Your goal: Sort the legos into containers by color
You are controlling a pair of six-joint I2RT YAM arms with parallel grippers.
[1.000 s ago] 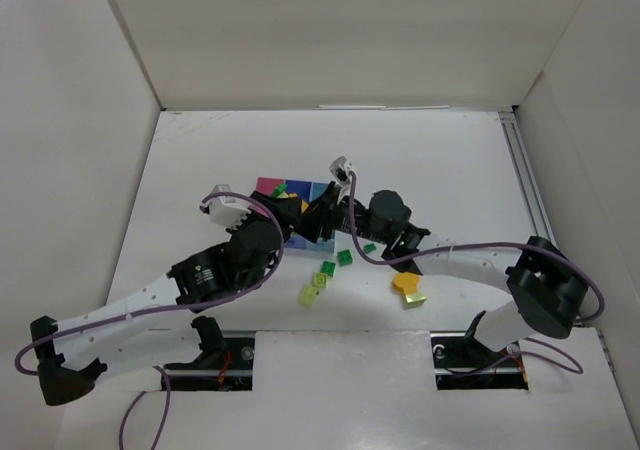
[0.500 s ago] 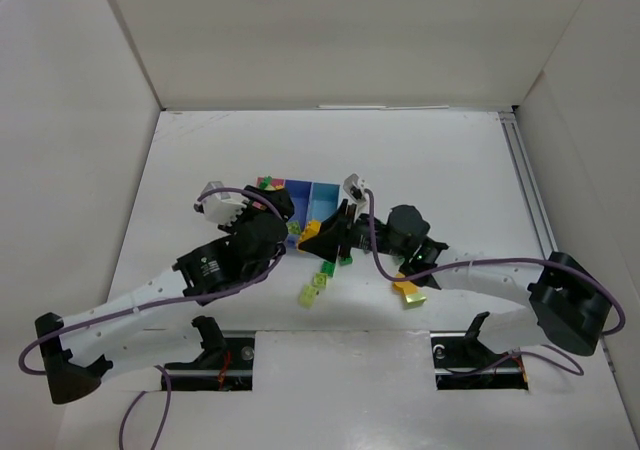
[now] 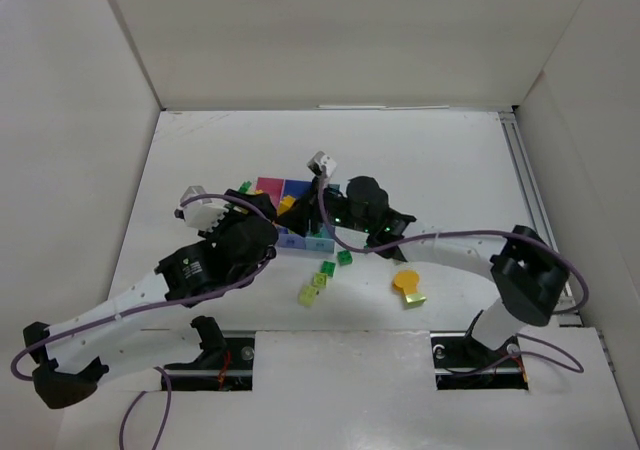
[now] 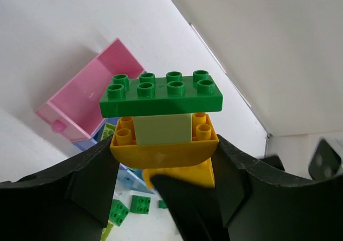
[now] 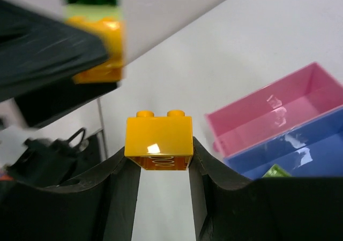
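Observation:
My left gripper [image 4: 163, 158] is shut on a stack of legos [image 4: 162, 115]: a dark green brick on top, a lime one under it, a curved orange-yellow one at the bottom. In the top view it [image 3: 250, 192] is at the left edge of the pink bin [image 3: 268, 184]. My right gripper [image 5: 159, 155] is shut on an orange-yellow brick [image 5: 159, 136]. It [image 3: 287, 206] hangs over the bins, close beside the stack. The purple-blue bin [image 5: 300, 144] holds a lime brick [image 5: 276, 171]. The light blue bin is mostly hidden under the arms.
Loose on the table in front of the bins lie two dark green bricks [image 3: 344, 257], two lime bricks [image 3: 312, 288], a yellow disc [image 3: 405, 281] and a lime brick [image 3: 415, 298]. White walls enclose the table on three sides.
Both grippers have moved a little to the left, each keeping its legos. The right arm has swung further left.

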